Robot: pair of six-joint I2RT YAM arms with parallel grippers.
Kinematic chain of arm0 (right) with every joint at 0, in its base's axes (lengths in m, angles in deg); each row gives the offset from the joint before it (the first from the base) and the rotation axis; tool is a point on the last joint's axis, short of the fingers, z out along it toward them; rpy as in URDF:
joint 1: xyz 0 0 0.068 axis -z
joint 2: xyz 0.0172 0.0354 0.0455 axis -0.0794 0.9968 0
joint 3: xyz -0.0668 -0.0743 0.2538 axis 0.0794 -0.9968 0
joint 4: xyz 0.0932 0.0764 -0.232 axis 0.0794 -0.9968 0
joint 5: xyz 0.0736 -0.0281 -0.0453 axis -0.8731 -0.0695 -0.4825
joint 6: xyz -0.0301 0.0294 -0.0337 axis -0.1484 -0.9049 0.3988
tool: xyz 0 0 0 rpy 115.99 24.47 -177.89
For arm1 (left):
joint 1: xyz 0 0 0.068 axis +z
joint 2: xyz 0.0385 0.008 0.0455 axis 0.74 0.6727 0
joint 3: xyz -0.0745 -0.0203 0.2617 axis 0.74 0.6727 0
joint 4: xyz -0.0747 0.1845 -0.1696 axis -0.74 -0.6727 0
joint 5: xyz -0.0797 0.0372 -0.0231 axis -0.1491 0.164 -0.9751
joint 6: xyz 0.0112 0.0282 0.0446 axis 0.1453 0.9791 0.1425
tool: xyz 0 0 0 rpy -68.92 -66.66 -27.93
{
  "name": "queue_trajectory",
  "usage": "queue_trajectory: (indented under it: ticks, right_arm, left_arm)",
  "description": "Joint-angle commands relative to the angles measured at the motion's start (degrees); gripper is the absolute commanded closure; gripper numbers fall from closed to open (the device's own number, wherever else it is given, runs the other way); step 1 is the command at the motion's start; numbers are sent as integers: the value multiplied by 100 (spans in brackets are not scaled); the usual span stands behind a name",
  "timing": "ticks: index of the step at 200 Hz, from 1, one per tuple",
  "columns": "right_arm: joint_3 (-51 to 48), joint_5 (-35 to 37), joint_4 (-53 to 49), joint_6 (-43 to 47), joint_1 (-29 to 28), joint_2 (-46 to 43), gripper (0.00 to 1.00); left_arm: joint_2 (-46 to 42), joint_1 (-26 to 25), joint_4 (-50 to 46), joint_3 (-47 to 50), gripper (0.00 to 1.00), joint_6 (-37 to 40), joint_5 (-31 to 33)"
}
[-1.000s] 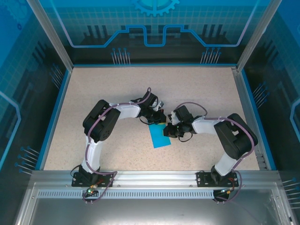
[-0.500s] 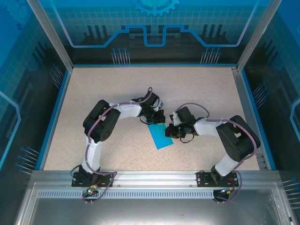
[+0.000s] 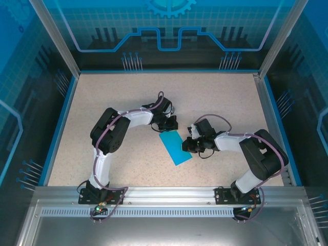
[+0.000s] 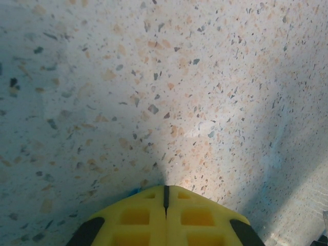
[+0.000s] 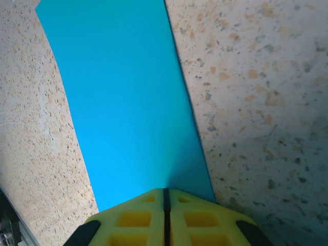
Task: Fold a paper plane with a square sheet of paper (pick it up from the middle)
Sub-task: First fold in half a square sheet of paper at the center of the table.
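Note:
The teal-blue sheet of paper (image 3: 175, 148) lies flat on the speckled table as a long rectangle, slanting from upper left to lower right. My left gripper (image 3: 167, 127) is shut just beyond the sheet's far short edge. In the left wrist view its yellow fingertips (image 4: 154, 197) meet over bare table, with a sliver of blue at their left. My right gripper (image 3: 186, 146) is shut, its tips resting on the sheet's right long edge. In the right wrist view the sheet of paper (image 5: 123, 102) stretches away from the closed yellow fingertips (image 5: 179, 202).
The speckled table (image 3: 128, 97) is ringed by a blue rim (image 3: 56, 133) and transparent walls. A metal rail (image 3: 164, 195) with both arm bases runs along the near edge. Both forearms angle inward toward the paper from either side.
My left gripper has drawn back up and left off the sheet's far end, uncovering it. My right gripper has shifted slightly right and down, and the sheet has slid a little with it.

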Motion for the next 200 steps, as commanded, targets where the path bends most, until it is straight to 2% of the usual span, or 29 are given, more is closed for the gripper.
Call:
queue_trajectory:
  ticks: [1, 77, 154, 180, 200]
  right_arm:
    - [-396, 234, -1228, 42, 36, 199, 91]
    - [-484, 253, -1166, 18, 30, 214, 91]
    - [-334, 346, -1217, 42, -55, 68, 91]
    - [57, 628, -1475, 64, -342, -125, 88]
    - [561, 1141, -1794, 52, -709, -303, 83]
  left_arm:
    - [164, 169, -180, -60, 96, 143, 584]
    - [-77, 527, 65, 404, 96, 262, 634]
    - [-461, 841, -47, 336, 95, 418, 651]
    - [-944, 899, -165, 397, 90, 383, 625]
    - [-1507, 907, -231, 610, 78, 292, 661]
